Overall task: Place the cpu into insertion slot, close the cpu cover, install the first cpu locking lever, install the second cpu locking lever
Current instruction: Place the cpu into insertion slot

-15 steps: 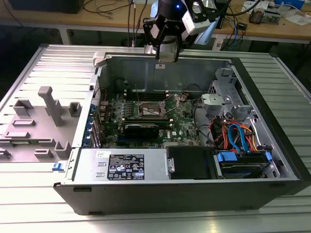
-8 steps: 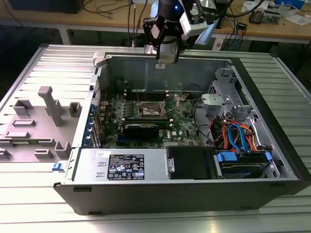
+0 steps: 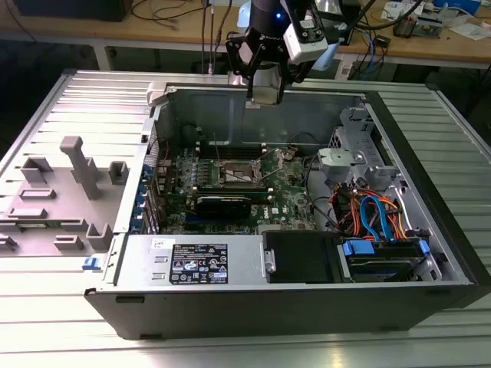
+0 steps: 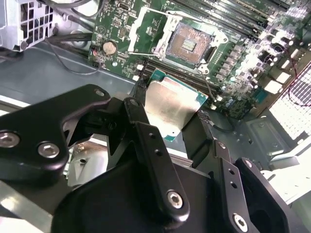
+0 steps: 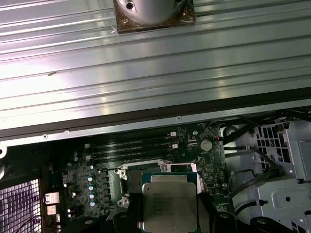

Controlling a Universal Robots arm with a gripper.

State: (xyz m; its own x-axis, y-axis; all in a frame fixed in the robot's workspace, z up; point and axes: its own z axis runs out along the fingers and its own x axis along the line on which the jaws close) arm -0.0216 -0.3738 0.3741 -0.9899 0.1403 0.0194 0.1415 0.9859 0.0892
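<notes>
Gripping the cpu [image 4: 171,102] by two opposite edges, the gripper [image 4: 170,109] is clamped on the chip and holds it in the air, apart from the green board [image 4: 114,22] below. The chip lies flat, its silver top facing the second wrist view. Being near square, it has no marked long axis, and its edges look roughly parallel to those of the insertion slot [image 4: 187,44] beyond. Beside the slot, the cpu cover [image 4: 135,30] stands swung open. Placing the chip well likely calls for keeping it level, matching corners, and descending straight, never dragging across the contacts.
</notes>
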